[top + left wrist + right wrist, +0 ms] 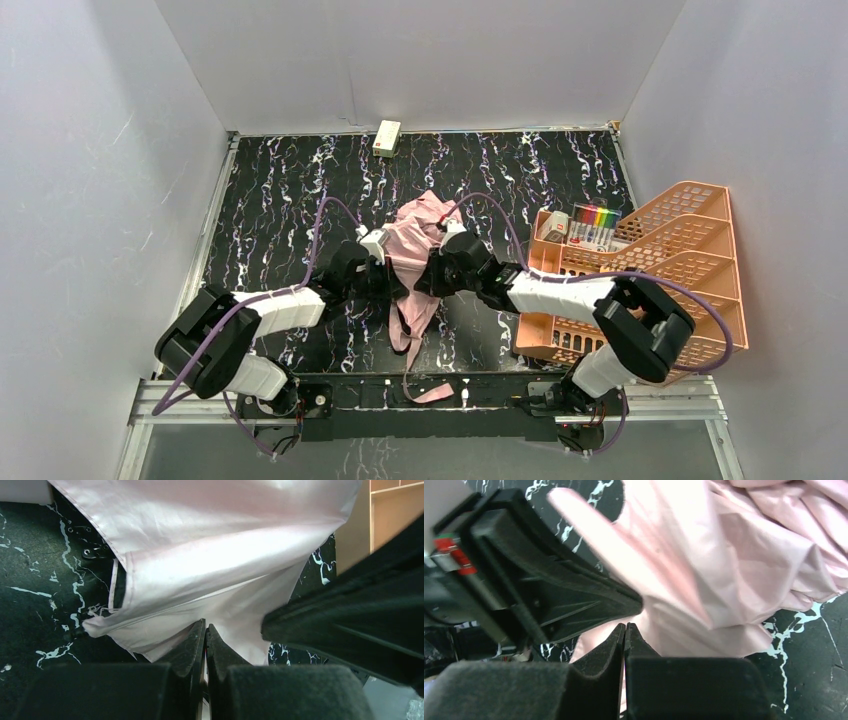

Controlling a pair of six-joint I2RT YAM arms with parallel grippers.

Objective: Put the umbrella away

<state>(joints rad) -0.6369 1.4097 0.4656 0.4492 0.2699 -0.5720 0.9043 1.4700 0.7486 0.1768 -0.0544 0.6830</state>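
Top view: the umbrella [415,255] lies collapsed and unrolled in the middle of the black marbled bench [270,210], pale pink face up, bunched between the two arms. A narrow pink strip of it trails toward the near edge of the bench.

Left gripper [205,627]: jaws clenched. The hem of the pink canopy runs right into the tips and a pale sliver shows in the slit between them, so I read this as a pinch on the umbrella fabric. A black underside and a rib end show at the canopy's left edge.

Right gripper [625,626]: jaws pressed together, also on pink fabric, with crumpled canopy just beyond the tips. The left gripper's black body sits close beside it.

The two grippers face each other across the fabric, near one another.

Orange mesh rack [690,250] stands at the right, apart from the umbrella, with coloured markers [597,222] in its far-left compartment. Small cream box [387,137] sits at the far edge.
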